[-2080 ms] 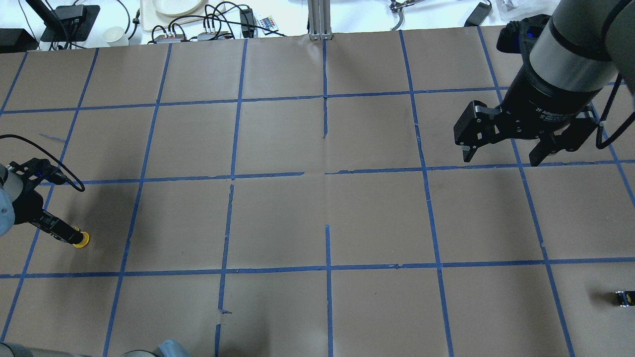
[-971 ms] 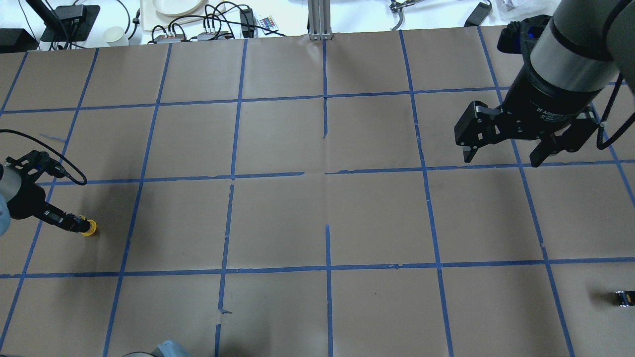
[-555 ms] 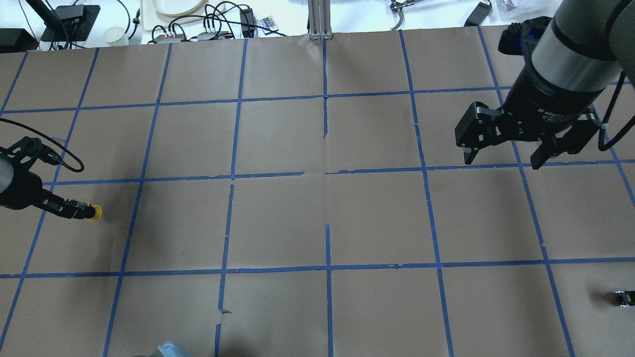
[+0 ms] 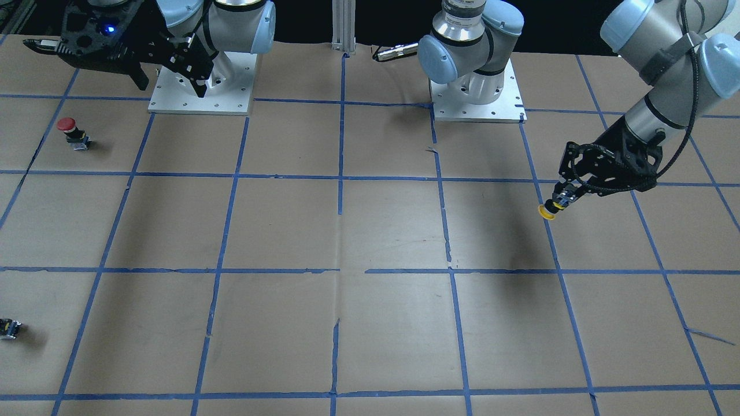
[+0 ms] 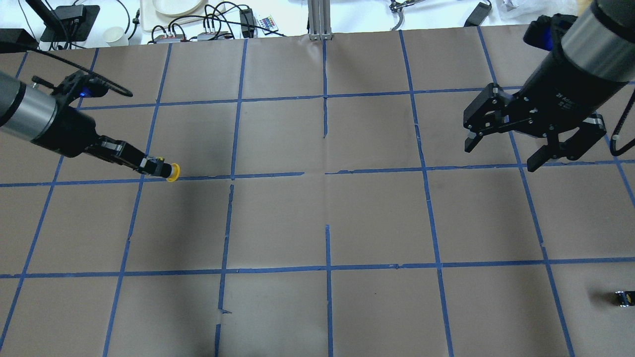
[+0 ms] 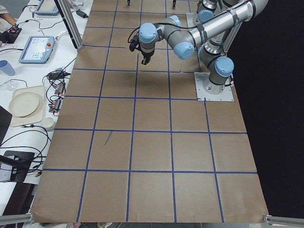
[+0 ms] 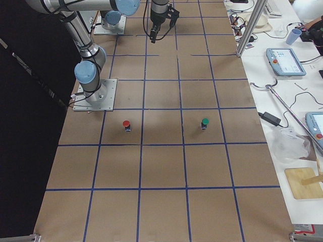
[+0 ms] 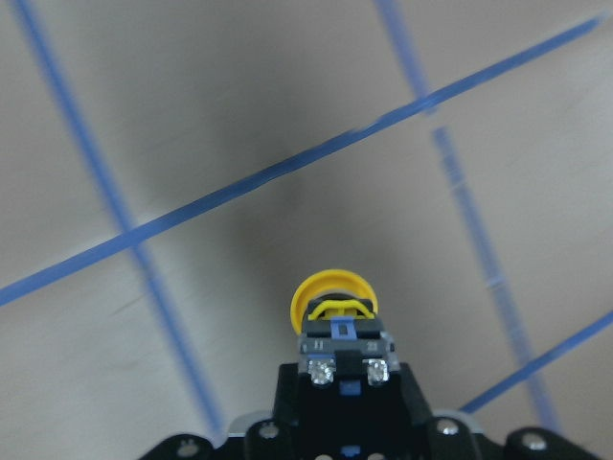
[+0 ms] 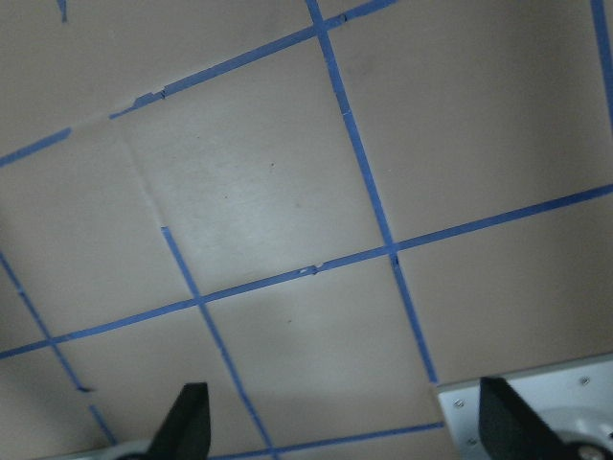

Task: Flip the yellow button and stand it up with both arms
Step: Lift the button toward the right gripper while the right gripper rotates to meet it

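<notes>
The yellow button [image 5: 172,172] is held by its black and silver body in my left gripper [image 5: 151,166], which is shut on it. The button hangs in the air above the brown table, cap pointing away from the gripper toward the table's middle. It also shows in the front view [image 4: 546,211] below the left gripper [image 4: 562,197], and in the left wrist view [image 8: 333,299] just past the fingertips [image 8: 316,383]. My right gripper [image 5: 501,156] is open and empty, high above the table's right side; it also shows in the front view [image 4: 171,86].
A red-capped button [image 4: 68,128] stands near the right arm's base plate [image 4: 173,107]. Its small black body shows at the near right edge. A green-capped button [image 7: 204,122] stands further out. Cables and a plate [image 5: 173,6] lie beyond the far edge.
My left gripper has lifted the yellow button off the table and carried it away from the left edge toward the middle. My right gripper has shifted slightly and stays open.
</notes>
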Motion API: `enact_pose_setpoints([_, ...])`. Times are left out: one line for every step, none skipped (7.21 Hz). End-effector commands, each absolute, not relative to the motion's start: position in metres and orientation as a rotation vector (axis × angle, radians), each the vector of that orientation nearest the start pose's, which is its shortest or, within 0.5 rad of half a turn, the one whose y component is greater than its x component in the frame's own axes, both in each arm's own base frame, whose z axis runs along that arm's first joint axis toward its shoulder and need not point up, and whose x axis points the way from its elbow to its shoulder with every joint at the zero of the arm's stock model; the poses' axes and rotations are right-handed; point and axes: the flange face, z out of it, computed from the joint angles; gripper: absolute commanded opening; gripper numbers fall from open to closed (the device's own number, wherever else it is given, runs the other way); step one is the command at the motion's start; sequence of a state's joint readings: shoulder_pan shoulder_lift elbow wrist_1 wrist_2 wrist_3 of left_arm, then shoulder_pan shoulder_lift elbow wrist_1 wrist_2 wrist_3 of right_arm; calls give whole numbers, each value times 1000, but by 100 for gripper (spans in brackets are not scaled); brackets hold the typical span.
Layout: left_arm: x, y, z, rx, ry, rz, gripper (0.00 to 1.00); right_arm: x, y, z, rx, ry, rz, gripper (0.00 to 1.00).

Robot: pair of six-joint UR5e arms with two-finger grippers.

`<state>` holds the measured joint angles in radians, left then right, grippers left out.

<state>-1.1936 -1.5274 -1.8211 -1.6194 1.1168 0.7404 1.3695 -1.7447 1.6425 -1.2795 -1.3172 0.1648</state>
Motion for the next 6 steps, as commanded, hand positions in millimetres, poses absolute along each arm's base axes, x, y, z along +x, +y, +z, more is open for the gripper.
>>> enact_pose_setpoints([-92,-460,427,-192,-2272,-122,1,55,-433,505,883,2462,423,100])
enact_pose_setpoints([-122,-453,440,-113,-2121,-121,1,63,-440,505,1027,2283,497,100])
enact_pose_setpoints([-152,-447,445,-53,-1988,-143,1,69,-447,499,1085,2136,584,100])
enact_pose_setpoints([-182,-440,447,16,-1856,-169,1,72,-454,489,1125,2000,691,100])
enact_pose_setpoints([-199,-439,453,95,-1739,-167,1,76,-455,484,1149,1890,768,100])
enact_pose_setpoints([-219,-433,457,89,-1704,-188,1,75,-454,482,1183,1782,827,100])
